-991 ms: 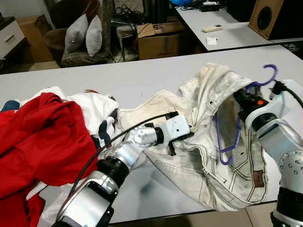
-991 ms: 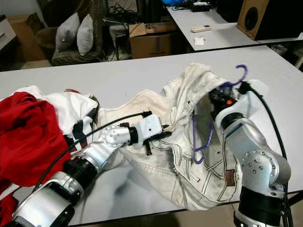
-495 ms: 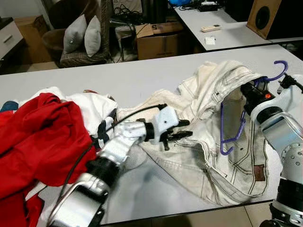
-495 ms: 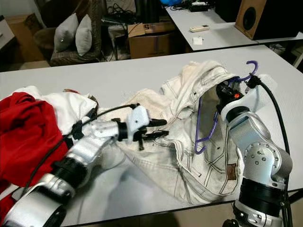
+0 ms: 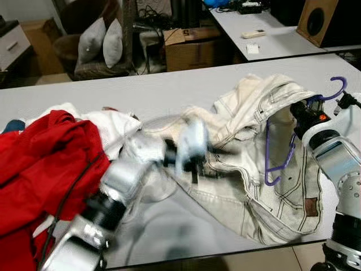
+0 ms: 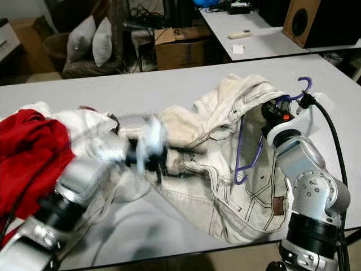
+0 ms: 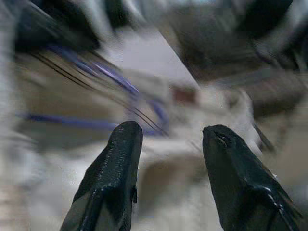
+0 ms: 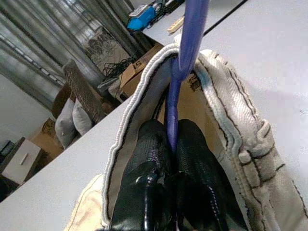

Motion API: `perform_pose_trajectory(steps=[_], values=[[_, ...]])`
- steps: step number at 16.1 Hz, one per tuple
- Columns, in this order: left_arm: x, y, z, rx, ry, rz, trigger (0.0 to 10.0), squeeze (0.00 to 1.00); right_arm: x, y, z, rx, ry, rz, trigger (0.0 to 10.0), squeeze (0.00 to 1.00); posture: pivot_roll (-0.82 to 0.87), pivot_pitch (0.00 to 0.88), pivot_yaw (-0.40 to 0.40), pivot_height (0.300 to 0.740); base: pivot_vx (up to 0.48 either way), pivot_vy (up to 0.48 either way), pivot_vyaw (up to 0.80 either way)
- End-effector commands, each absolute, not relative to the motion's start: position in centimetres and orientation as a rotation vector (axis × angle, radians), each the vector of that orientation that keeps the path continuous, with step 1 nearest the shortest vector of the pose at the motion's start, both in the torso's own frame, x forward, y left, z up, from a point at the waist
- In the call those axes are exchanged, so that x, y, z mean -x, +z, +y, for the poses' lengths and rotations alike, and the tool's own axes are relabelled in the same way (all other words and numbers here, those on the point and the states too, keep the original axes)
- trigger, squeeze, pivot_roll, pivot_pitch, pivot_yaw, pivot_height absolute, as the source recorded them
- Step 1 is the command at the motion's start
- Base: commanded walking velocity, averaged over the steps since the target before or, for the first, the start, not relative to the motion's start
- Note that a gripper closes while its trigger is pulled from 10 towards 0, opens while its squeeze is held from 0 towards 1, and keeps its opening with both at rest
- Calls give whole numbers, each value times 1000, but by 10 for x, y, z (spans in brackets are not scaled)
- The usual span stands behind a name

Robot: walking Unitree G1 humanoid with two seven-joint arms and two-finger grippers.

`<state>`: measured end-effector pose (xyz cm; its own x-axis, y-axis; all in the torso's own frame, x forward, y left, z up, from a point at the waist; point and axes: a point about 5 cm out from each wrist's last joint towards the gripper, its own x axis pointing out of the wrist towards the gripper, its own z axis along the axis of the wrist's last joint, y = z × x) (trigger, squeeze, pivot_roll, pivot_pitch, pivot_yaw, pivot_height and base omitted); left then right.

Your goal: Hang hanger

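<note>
A purple plastic hanger sits inside the waist of the cream-white jeans, which lie spread on the grey table. My right gripper is shut on the hanger's neck at the right of the table. It holds the waistband raised, and the hook pokes out above. My left gripper is open with nothing between its fingers. It is motion-blurred over the jeans' left part.
A heap of red and white clothing covers the table's left end. Beyond the table stand a chair with grey cushions, a cardboard box, a second table with a remote and a speaker.
My left arm has swung back towards the left over the jeans and is now blurred. The right gripper with the hanger has stayed almost where it was.
</note>
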<state>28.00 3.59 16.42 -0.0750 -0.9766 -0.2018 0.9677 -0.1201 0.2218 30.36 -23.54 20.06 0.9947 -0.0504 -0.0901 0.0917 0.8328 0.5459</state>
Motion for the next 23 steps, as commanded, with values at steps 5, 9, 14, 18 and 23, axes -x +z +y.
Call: perform_pose_trajectory(steps=[5,9,14,18,23], values=[[-282,147,8,-486,-1657,-49,10000,0,-305,211,-229,-593,-39,19,10000,0,-61,3,124,740,0,0,0],[-265,145,-11,-459,-1797,-121,10000,0,-302,209,-228,-598,-41,15,10000,0,-71,0,141,740,0,0,0],[-268,150,-22,-460,-1714,-252,10000,0,-303,211,-228,-600,-44,9,10000,0,-79,0,141,740,0,0,0],[-269,163,-7,-456,-1757,-329,10000,1000,-303,211,-227,-597,-37,11,10000,0,-76,0,139,740,0,0,0],[-270,158,-21,-511,-1755,-349,10000,1000,-304,212,-223,-600,-22,14,10000,0,-79,0,136,740,0,0,0]])
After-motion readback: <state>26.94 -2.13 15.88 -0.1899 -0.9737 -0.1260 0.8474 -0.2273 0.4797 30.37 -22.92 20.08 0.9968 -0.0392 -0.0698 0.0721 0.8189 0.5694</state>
